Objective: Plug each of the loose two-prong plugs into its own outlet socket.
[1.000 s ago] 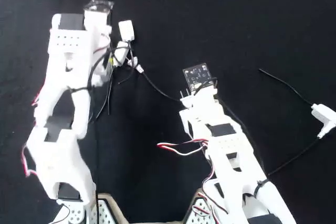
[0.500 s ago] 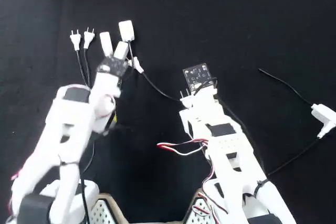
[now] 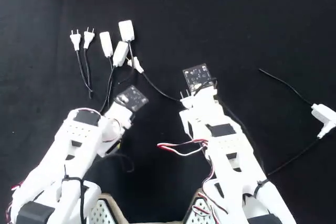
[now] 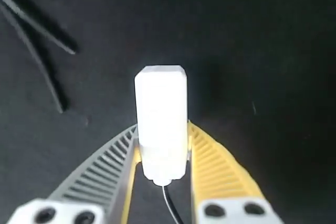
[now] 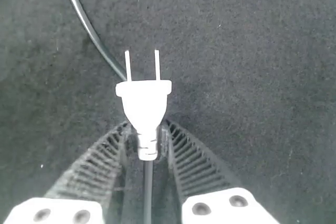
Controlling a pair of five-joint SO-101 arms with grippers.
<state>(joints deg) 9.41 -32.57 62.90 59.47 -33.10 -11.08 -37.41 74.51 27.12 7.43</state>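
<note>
My left gripper is shut on a white outlet socket, with a thin black wire leaving its rear end. In the high view the left arm sits at the near left. My right gripper is shut on a white two-prong plug, prongs pointing away over the black cloth; the plug shows at the tip of the right arm, near the table's middle. Two loose plugs lie at the far left, beside three white sockets.
Another white socket on a long black wire lies at the right edge. Black wires trail from the far-left group toward the middle. A small white connector lies just below the sockets. The table is covered in black cloth.
The left arm has pulled back from the far-left plugs and sockets to the near left, uncovering them. The right arm has not moved.
</note>
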